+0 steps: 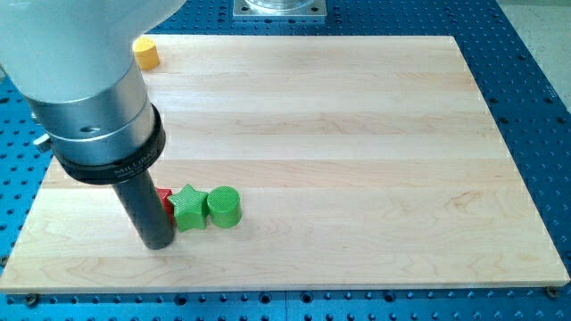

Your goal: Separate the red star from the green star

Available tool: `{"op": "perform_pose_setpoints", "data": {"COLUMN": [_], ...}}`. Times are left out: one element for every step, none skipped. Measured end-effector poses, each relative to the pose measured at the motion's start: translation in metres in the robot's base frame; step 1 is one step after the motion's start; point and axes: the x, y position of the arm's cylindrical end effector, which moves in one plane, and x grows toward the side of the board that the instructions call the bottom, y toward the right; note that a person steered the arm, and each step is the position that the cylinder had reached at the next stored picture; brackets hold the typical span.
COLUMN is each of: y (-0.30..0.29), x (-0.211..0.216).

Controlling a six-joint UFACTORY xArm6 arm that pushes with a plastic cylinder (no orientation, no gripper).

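The red star (165, 202) lies near the view's bottom left, mostly hidden behind my rod; only a small red edge shows. The green star (188, 208) sits right against it on its right side. A green cylinder (224, 207) touches the green star on the right, so the three form a row. My tip (159, 242) rests on the board just below and left of the red star, close to or touching it.
A yellow block (146, 53) sits at the view's top left, partly behind the arm's body. The wooden board (357, 134) lies on a blue perforated table; its bottom edge runs just below my tip.
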Motion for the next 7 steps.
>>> {"op": "perform_pose_setpoints", "data": {"y": [0.031,0.042,0.015,-0.019,0.002,0.011,-0.016], "x": [0.003,-0.015,-0.015,-0.004,0.008,-0.003,-0.013]}}
